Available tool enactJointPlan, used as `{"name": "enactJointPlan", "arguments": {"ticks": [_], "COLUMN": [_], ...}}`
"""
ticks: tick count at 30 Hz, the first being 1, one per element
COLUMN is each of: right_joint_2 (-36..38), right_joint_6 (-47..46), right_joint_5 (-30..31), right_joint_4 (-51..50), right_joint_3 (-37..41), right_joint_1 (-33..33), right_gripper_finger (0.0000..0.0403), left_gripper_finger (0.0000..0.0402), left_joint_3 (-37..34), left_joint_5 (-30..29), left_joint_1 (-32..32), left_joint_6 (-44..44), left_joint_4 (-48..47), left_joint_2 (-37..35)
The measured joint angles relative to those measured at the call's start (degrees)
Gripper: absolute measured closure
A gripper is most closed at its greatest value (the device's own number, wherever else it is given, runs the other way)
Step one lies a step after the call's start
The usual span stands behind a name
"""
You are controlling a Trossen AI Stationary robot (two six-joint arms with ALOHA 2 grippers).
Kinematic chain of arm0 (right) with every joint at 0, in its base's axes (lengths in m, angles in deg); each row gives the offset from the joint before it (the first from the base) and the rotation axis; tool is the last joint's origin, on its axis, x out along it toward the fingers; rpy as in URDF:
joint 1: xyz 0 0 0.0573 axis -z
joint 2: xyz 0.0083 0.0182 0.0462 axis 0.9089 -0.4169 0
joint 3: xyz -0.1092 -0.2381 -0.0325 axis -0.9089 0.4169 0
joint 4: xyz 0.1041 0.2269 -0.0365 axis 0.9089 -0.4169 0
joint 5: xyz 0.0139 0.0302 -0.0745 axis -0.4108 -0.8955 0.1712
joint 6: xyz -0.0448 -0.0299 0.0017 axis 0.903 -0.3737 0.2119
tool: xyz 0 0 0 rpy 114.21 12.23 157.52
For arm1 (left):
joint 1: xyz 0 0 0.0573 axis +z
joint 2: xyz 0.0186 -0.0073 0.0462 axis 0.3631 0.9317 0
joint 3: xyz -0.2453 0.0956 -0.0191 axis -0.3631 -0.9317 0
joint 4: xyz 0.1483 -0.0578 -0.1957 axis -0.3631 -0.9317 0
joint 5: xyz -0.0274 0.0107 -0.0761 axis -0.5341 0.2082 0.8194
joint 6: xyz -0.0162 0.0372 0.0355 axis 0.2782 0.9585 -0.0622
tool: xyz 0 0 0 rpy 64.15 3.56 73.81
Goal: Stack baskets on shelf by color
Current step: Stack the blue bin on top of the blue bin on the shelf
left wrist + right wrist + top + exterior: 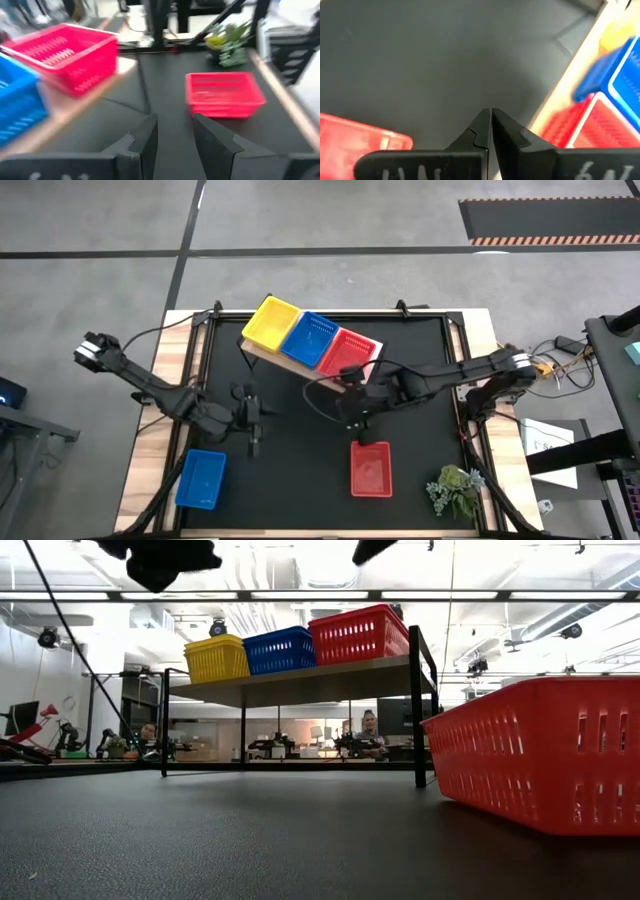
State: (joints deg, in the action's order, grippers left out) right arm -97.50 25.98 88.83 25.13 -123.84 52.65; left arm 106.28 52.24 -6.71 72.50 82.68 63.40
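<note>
The right gripper, fingers pressed together and empty, hangs just behind a loose red basket by the table's front edge, while the narrowly parted, empty left gripper hovers beyond a blue basket at the front-left corner.

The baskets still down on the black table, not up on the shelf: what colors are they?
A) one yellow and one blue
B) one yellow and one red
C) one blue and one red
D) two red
C: in the high view a blue basket and a red basket lie on the black table, while the shelf carries the yellow, blue and red ones.
</note>
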Motion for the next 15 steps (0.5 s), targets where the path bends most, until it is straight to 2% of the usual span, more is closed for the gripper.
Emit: {"name": "enactJointPlan", "arguments": {"ticks": [8,11,15], "right_joint_2": [12.9,16.8,20.9], "right_joint_6": [8.0,9.2,9.4], "right_joint_5": [-0.8,-0.9,-1.0], "right_joint_4": [24.6,30.9,36.4], "right_joint_3": [18.3,24.2,30.4], "right_joint_1": [0.0,0.0,0.0], "right_gripper_finger": [0.0394,0.0394,0.0394], "left_gripper_finger": [0.0292,0.0292,0.0294], "left_joint_3": [5.2,8.1,15.0], "left_joint_5": [1.8,3.6,12.0], "left_joint_1": [-5.7,-7.8,-10.8], "left_joint_6": [-19.2,-33.5,-58.7], "left_joint_4": [-1.0,-5.9,-20.2], "left_joint_2": [6.6,8.9,13.1]}}
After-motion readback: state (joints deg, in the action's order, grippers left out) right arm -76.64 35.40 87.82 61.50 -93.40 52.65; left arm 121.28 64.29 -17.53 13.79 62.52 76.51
